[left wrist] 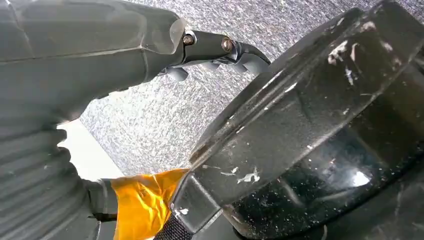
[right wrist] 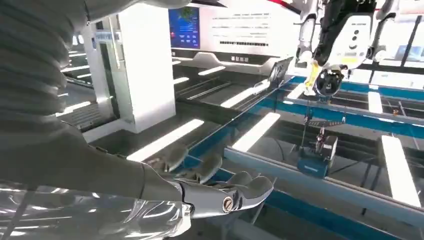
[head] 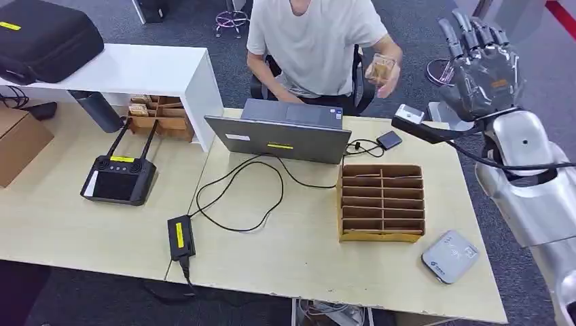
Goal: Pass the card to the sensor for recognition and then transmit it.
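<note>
Labels: yellow stickers on laptop (head: 278, 138), text unreadable.
Divided box (head: 382, 202): slots look empty.
Right hand (head: 481, 64): raised, fingers apart, holds nothing.
Left hand (left wrist: 75, 60): open.

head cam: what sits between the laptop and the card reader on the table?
In the head view, the slotted cardboard box sits between the laptop and the white card reader, with black cables beside it.

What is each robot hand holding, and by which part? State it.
Nothing. The right hand is raised beside the table, fingers apart and empty. The left hand hangs over the floor, with nothing seen in it. The person's hand holds the card.
</note>
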Motion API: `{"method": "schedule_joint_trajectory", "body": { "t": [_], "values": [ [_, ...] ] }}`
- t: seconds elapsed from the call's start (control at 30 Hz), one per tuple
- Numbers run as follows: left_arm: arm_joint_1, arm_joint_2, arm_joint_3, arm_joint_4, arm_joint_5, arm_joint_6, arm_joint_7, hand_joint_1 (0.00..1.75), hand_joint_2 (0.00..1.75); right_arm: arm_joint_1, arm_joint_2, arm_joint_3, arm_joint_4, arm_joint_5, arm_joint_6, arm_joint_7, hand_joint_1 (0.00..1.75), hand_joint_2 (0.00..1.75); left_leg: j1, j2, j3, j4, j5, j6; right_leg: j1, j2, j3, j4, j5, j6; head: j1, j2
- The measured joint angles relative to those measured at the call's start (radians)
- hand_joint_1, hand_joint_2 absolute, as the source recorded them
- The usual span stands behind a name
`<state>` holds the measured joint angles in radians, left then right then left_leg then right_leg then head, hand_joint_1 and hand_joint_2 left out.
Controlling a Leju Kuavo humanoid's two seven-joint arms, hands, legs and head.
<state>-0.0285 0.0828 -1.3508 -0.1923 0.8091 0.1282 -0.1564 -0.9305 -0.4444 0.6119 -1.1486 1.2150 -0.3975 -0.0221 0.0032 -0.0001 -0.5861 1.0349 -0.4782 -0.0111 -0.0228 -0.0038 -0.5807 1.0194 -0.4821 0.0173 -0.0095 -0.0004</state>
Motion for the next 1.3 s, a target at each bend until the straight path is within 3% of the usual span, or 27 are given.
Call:
{"method": "schedule_joint_trajectory", "body": {
  "t": [0.2,0.37,0.53,0.7,0.87,0.97,1.03,1.07,1.2,1.3],
  "values": [
    [0.0,0.0,0.0,0.0,0.006,0.0,0.001,0.0,1.75,0.006,-0.052,0.002,0.011,0.023,0.003,0.022,0.0,1.75,0.0,-0.001,0.0,0.001,0.0,0.0,0.0,-0.001,0.0,0.0,0.0,0.0,0.0,0.0],
    [0.003,0.0,0.002,0.0,0.017,0.001,-0.002,0.0,1.75,0.047,-0.171,-0.031,0.046,0.01,-0.034,0.056,0.0,1.75,0.0,-0.004,-0.002,0.003,-0.001,0.001,0.0,-0.004,0.0,-0.001,0.0,0.001,0.0,0.0],
    [0.008,0.0,0.007,0.0,0.028,0.003,-0.006,0.0,1.75,0.154,-0.338,-0.164,0.066,-0.019,-0.063,0.068,0.0,1.75,0.0,-0.011,-0.005,0.004,-0.002,0.003,0.0,-0.01,0.002,-0.003,-0.001,0.002,0.0,0.0],
    [0.009,0.001,0.008,0.0,0.031,0.003,-0.011,0.0,1.75,0.244,-0.434,-0.288,0.072,-0.023,-0.068,0.068,0.0,1.75,0.0,-0.005,-0.003,0.003,-0.004,0.005,0.0,-0.005,0.001,-0.002,-0.001,0.002,-0.001,0.0],
    [0.011,0.0,0.014,0.0,0.039,0.006,-0.01,0.0,1.75,0.453,-0.564,-0.45,0.074,-0.03,-0.004,0.16,0.0,1.75,0.0,-0.017,-0.005,0.004,-0.004,0.005,0.0,-0.018,0.004,-0.003,-0.005,0.005,0.0,0.0],
    [0.013,-0.002,0.023,0.0,0.046,0.007,-0.001,0.0,1.75,0.657,-0.626,-0.623,0.083,-0.026,0.123,0.19,0.0,1.75,0.0,-0.02,-0.005,0.004,-0.004,0.006,0.0,-0.021,0.004,-0.003,-0.006,0.006,0.0,0.0],
    [0.014,-0.004,0.029,0.0,0.047,0.007,0.006,0.0,1.75,0.811,-0.637,-0.761,0.078,0.011,0.27,0.204,0.0,1.75,0.0,-0.02,-0.005,0.004,-0.006,0.008,0.0,-0.02,0.006,-0.003,-0.007,0.006,0.0,0.0],
    [0.014,-0.005,0.031,0.0,0.047,0.007,0.006,0.0,1.75,0.881,-0.637,-0.828,0.071,0.024,0.31,0.203,0.0,1.75,0.0,-0.02,-0.006,0.004,-0.007,0.009,0.0,-0.02,0.005,-0.003,-0.008,0.006,0.001,0.0],
    [0.014,-0.007,0.032,0.0,0.047,0.008,0.008,0.0,1.75,1.042,-0.631,-1.019,0.034,0.064,0.372,0.2,0.0,1.75,-0.003,-0.013,-0.004,0.002,-0.007,0.009,-0.004,-0.012,0.002,-0.002,-0.008,0.006,0.0,0.0],
    [0.015,-0.007,0.032,0.0,0.047,0.008,0.008,0.0,1.75,1.089,-0.627,-1.088,0.015,0.075,0.393,0.198,0.0,1.75,-0.003,-0.01,-0.002,0.002,-0.007,0.008,-0.004,-0.008,0.003,-0.002,-0.008,0.006,0.0,0.0]
  ]
}}
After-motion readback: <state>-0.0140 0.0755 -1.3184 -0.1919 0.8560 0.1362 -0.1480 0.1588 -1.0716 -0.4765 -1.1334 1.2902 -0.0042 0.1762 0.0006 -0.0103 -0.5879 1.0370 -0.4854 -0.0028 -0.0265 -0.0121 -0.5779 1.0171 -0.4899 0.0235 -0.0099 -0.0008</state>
